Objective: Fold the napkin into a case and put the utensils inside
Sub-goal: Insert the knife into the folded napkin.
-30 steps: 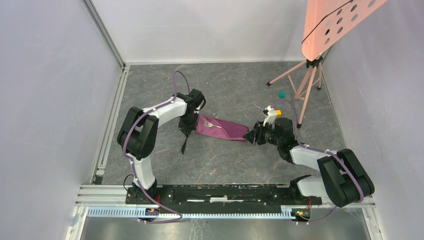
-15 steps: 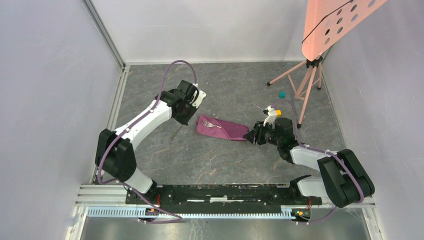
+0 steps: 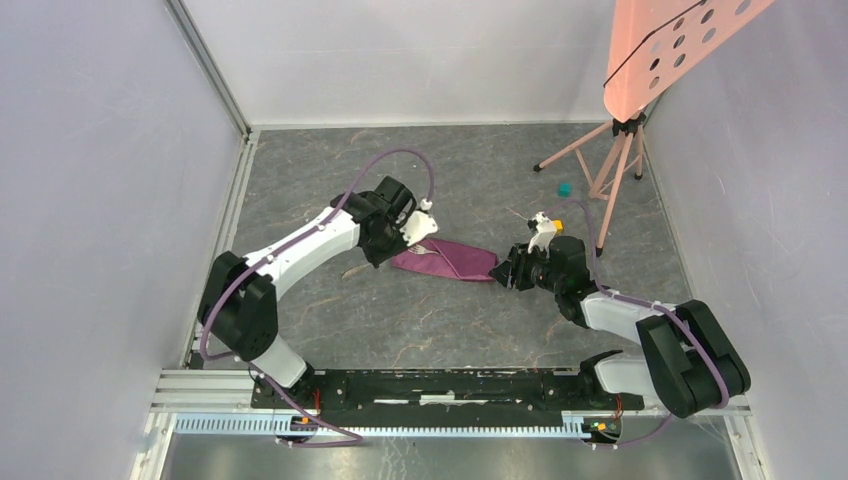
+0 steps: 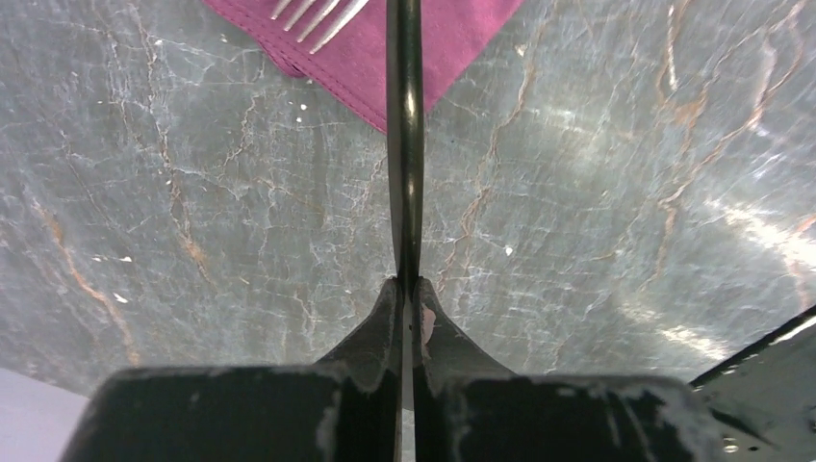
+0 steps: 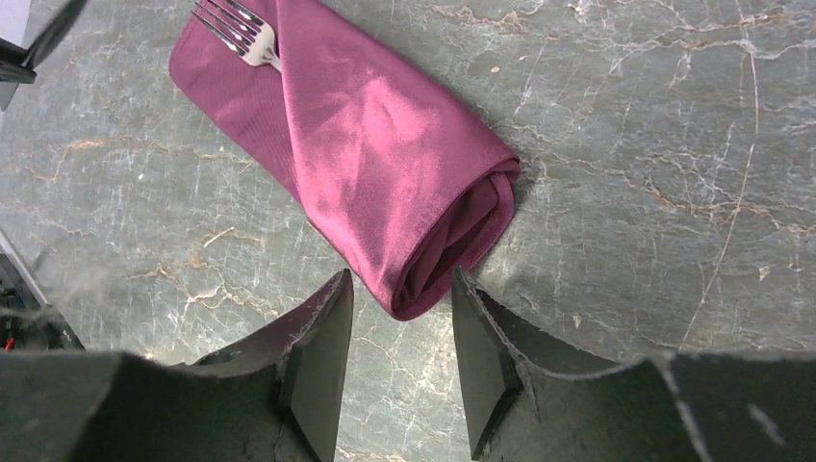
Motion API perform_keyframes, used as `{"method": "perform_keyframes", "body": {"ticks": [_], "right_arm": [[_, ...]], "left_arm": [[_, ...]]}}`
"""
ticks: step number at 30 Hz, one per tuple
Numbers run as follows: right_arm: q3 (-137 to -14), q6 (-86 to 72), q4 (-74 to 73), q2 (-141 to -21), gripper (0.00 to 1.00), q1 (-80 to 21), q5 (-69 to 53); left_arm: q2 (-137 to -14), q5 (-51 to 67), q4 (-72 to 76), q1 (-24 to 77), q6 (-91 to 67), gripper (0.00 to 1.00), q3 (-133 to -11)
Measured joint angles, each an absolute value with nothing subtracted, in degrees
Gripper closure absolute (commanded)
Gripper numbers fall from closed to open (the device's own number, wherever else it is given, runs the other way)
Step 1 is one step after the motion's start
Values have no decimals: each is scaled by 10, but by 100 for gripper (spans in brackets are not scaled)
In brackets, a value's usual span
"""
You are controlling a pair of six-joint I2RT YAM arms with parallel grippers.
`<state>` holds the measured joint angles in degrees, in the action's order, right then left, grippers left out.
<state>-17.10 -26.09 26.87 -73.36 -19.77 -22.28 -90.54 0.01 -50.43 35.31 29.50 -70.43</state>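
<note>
Now | knife (image 4: 404,144) straight out from left hand (image 4: 404,289) (pinched) | toward case (image 5: 375,164)

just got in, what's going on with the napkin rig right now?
The napkin is already folded into a case on the table, with the fork tucked in, tines sticking out. The left arm has its jaws shut on the knife, whose far end reaches over the case's corner beside the tines. The right arm has its jaws open either side of the folded end, not clamped.
</note>
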Motion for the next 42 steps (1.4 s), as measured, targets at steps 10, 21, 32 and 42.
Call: {"method": "perform_keyframes", "body": {"ticks": [10, 21, 32, 42], "right_arm": [[-171, -261, 269, -742, 52, -198, -224], [-171, -261, 269, -751, 52, -198, -225], [-171, -261, 271, -752, 52, -198, -226], [-171, -262, 273, -758, 53, -198, -230]], "left_arm": [[-1004, -69, -510, 402, 367, 98, -711], [-1068, -98, -533, 413, 399, 98, -781], [-1126, -119, -560, 432, 408, 98, -830], [-1130, -119, -572, 440, 412, 98, -849]]}}
